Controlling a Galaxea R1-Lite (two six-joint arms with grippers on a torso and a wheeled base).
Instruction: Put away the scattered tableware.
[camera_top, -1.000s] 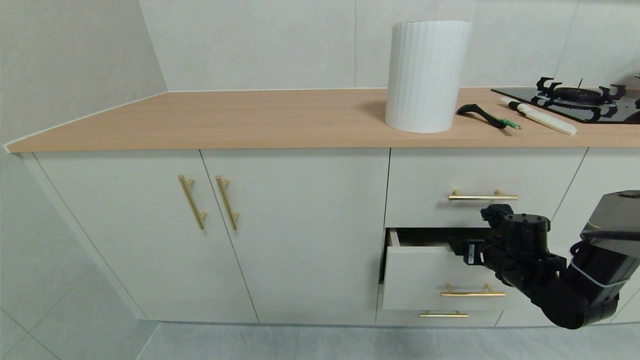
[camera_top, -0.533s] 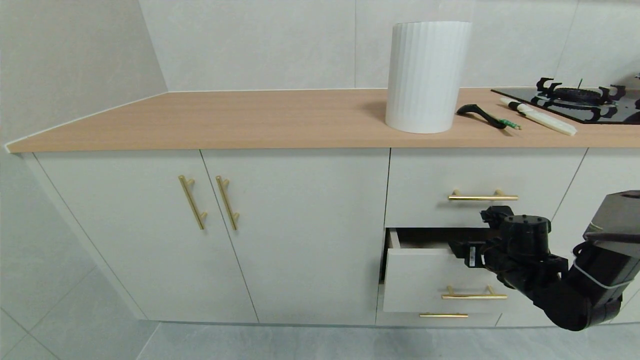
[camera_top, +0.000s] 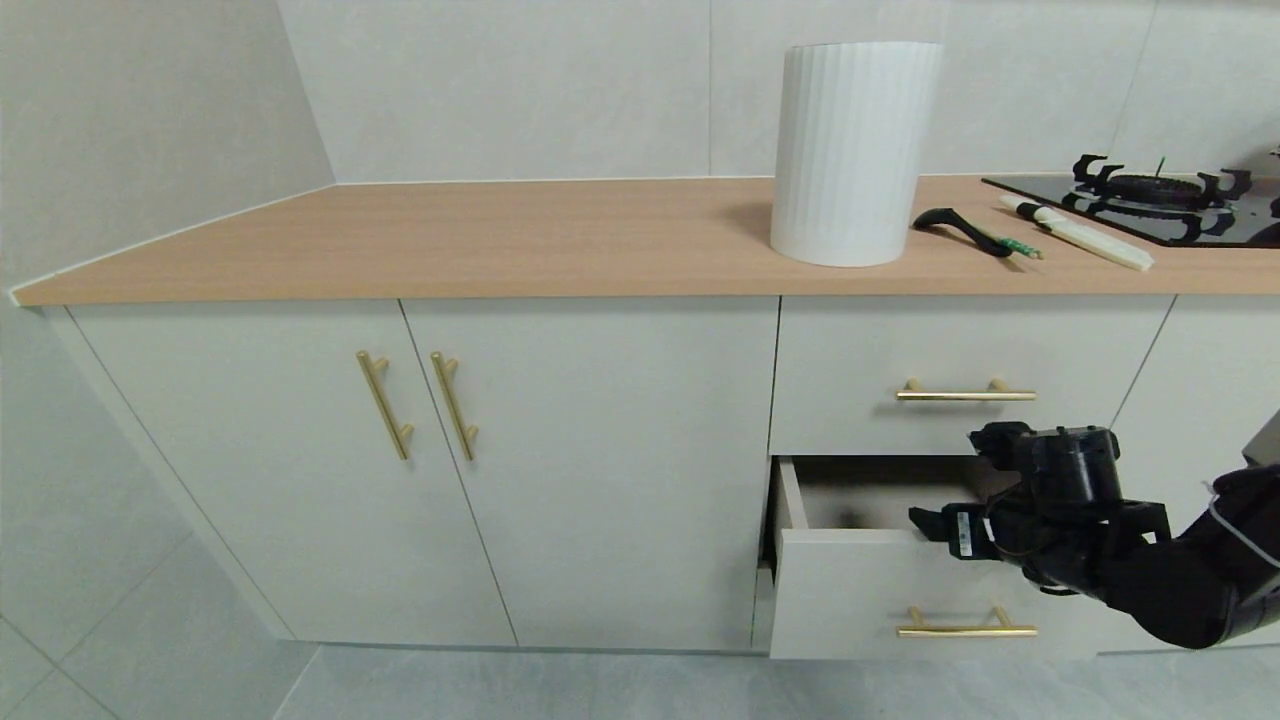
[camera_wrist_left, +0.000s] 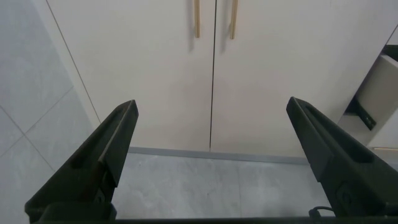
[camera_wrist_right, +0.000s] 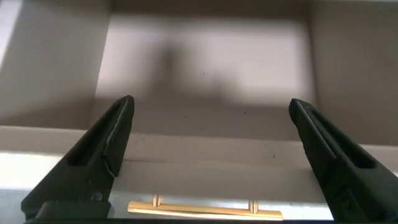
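As the right tool (camera_top: 955, 500) has drawn back toward the robot over the last second, the middle drawer (camera_top: 880, 590) has come out with it. It was a narrow dark slot a second ago and is now wide enough that its pale floor shows. Its front now covers the bottom drawer's handle that showed before. Head camera hasn't shifted; the desk (camera_top: 450, 240) and the things on it sit as they did.

Right tool sits at the top edge of the drawer front, fingers spread wide, nothing between them. Can't tell whether they touch the panel. Right wrist view looks down into the drawer, with its brass handle (camera_wrist_right: 205, 208) just below.

Left tool (camera_wrist_left: 211, 109) is low, facing the cabinet doors (camera_wrist_left: 211, 62), also wide open and holding nothing.

Tableware not yet touched. The black spoon (camera_top: 968, 232) and long white utensil (camera_top: 1078, 233) lie on the desk between the white ribbed canister (camera_top: 850, 150) and the gas hob (camera_top: 1150, 205), well above the drawer.

Judgement: the opening step is still under way and the drawer is only partly out. Next is fetching the spoon or the utensil off the desk. The putting-away itself is barely begun.
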